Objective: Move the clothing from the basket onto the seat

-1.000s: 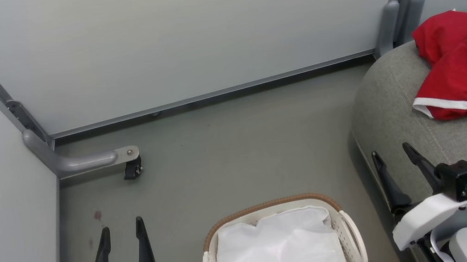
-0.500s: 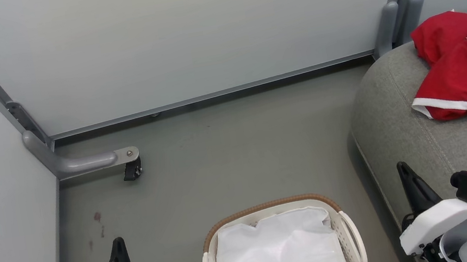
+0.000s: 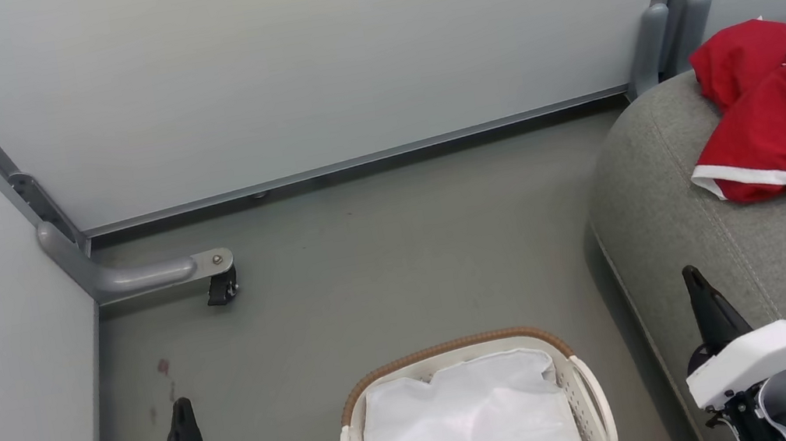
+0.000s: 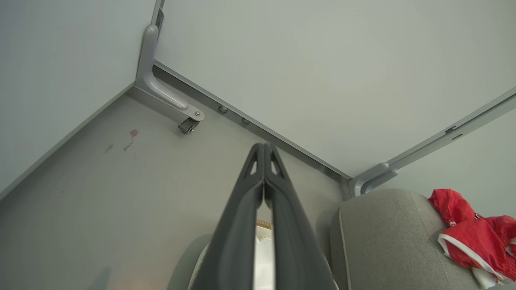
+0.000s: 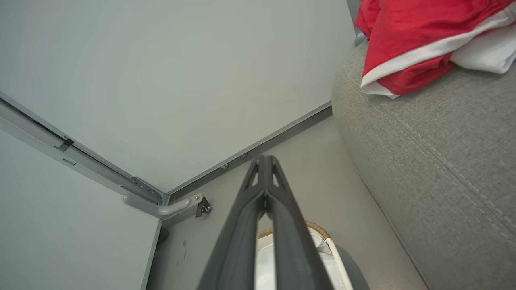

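A mock home corner in a lab test bay: pale partition panels (image 3: 298,70) on a metal frame (image 3: 134,276) with a caster (image 3: 221,287) surround a grey sofa (image 3: 677,223), right, and a laundry basket (image 3: 452,344), near.

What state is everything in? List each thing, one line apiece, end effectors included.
clothing, crumpled in a heap on the seat.
basket, upright on the floor, no red garment visible inside.
liner, rumpled, lying in the basket.
seat, bearing the clothing near its rounded end.
left end effector, shut, holding nothing.
right end effector, shut, holding nothing.
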